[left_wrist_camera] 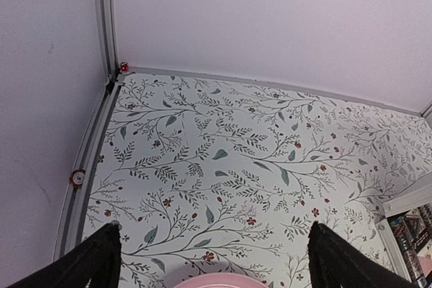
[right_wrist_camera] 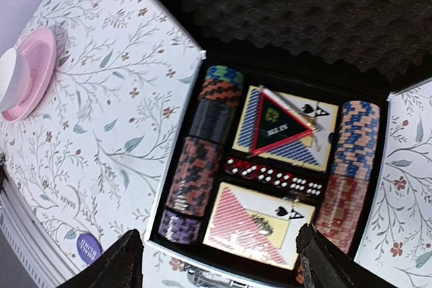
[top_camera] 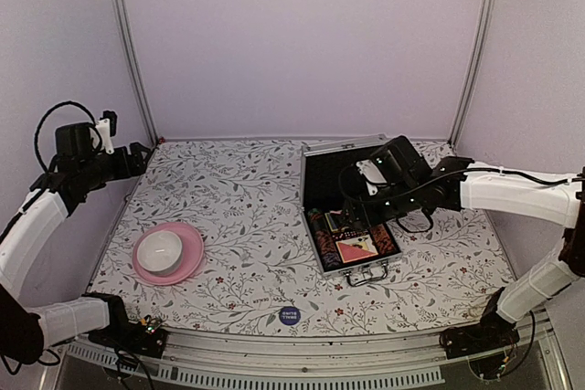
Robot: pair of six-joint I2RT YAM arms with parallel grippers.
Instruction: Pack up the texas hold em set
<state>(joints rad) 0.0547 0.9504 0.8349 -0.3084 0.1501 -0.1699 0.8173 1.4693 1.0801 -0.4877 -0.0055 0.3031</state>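
The silver case (top_camera: 309, 191) lies open at the right of the table, its black foam lid (right_wrist_camera: 290, 11) raised at the back. Inside are rows of striped chips (right_wrist_camera: 194, 170), a blue deck (right_wrist_camera: 283, 143) with the red-black triangle (right_wrist_camera: 280, 126) on it, a red deck (right_wrist_camera: 260, 224) and red dice (right_wrist_camera: 273, 175). The blue disc (top_camera: 289, 315) lies on the table near the front edge and also shows in the right wrist view (right_wrist_camera: 88, 247). No small brown box is in view. My right gripper (top_camera: 355, 215) hovers open and empty over the case (right_wrist_camera: 223, 271). My left gripper (top_camera: 142, 157) is open and empty, raised at the far left (left_wrist_camera: 216, 268).
A pink plate (top_camera: 187, 267) with a white bowl (top_camera: 161, 250) stands at the front left; its rim shows under the left gripper (left_wrist_camera: 223, 282). Walls and metal posts (top_camera: 128, 43) close the back and sides. The case's metal handle (top_camera: 367, 273) faces the front.
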